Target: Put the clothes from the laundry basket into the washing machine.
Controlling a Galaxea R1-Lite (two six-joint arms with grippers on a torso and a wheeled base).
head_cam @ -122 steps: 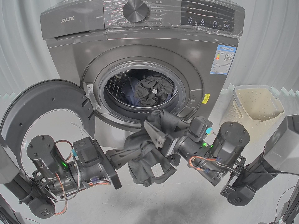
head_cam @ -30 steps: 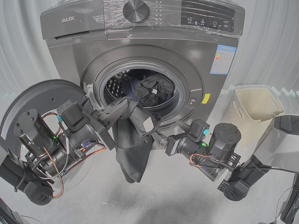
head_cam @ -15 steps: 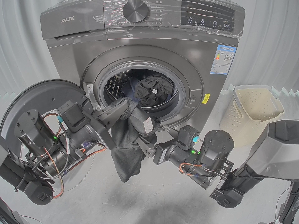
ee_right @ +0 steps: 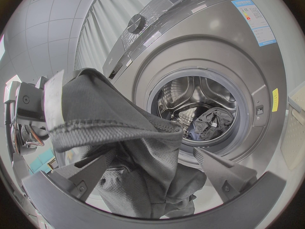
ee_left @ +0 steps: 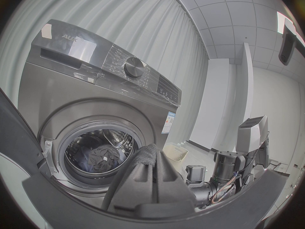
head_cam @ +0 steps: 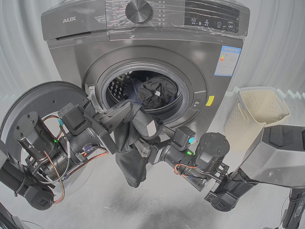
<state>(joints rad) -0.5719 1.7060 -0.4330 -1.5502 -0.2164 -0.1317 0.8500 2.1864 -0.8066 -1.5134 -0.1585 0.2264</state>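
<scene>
One washing machine (head_cam: 143, 51), grey metal with a round port, stands with its circular door (head_cam: 47, 102) swung open. The perforated steel drum (ee_right: 190, 96) holds two crumpled items: a black garment (head_cam: 157, 91) and a navy garment (head_cam: 133, 94). One dark grey mesh-knit garment (head_cam: 133, 143) hangs in front of the port's lower rim, pinched in the closed left end effector (head_cam: 127, 108). The right end effector (ee_right: 152, 163) is wide open, with one finger on each side of the hanging cloth. One cream, perforated plastic laundry basket (head_cam: 257, 112) stands on the floor to the right of the machine.
</scene>
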